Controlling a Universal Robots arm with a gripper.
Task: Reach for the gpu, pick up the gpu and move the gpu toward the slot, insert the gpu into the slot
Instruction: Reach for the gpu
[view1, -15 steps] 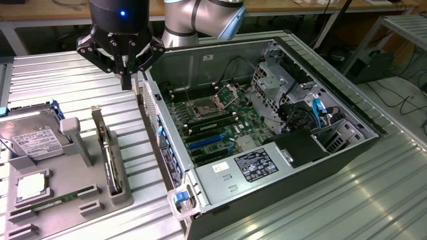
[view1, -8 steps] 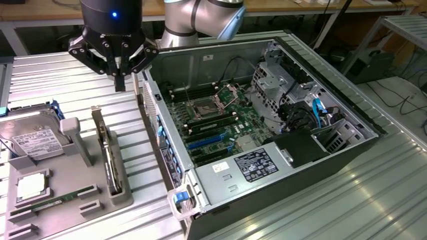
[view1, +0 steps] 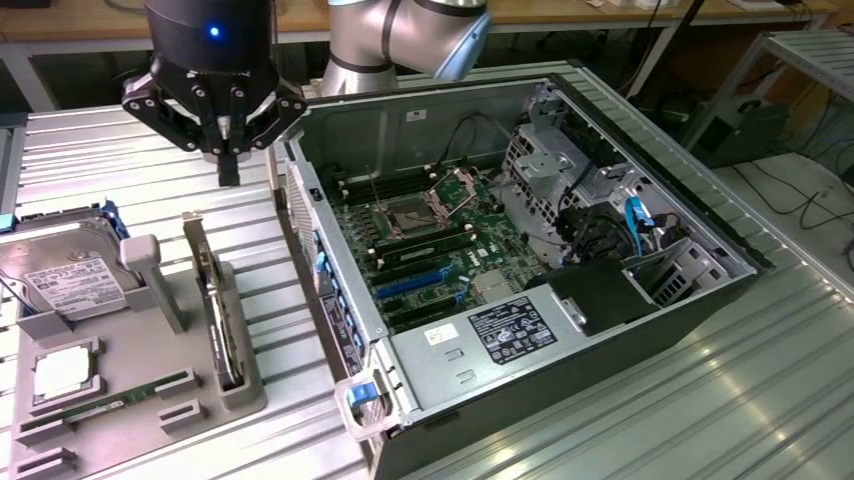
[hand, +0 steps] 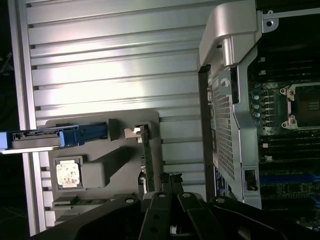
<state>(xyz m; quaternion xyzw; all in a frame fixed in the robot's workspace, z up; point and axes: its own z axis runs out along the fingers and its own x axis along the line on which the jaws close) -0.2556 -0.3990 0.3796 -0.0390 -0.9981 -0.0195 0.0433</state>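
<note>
Stage check: reach phase, early. Find the gripper (view1: 230, 178) up in the air over the ribbed metal table (view1: 80, 160), just off the outer wall of the open computer case (view1: 694, 250), on the exterior view's left of it. Read the jaws as pinched narrow, tips together, with nothing between them. Locate the gpu (view1: 218, 300) on edge in the grey holder (view1: 247, 390) on the table, silver bracket end pointing up toward the gripper, thin green board edge uppermost in the wrist view. No contact: gripper well above the card and, by the wrist view, near the line of its top edge but slightly to one side. Note the neighbours in the same fixture: hard drive (view1: 67, 275), processor chip (view1: 60, 375), memory stick (view1: 120, 402), all apart from the gripper. Take the slot (view1: 404, 290) to be one of the blue connectors on the motherboard (view1: 441, 230) inside the case; no card in any of them. Judge nothing completed beyond a partial approach: gpu not yet grasped, not lifted, not carried to the case, not seated.
</note>
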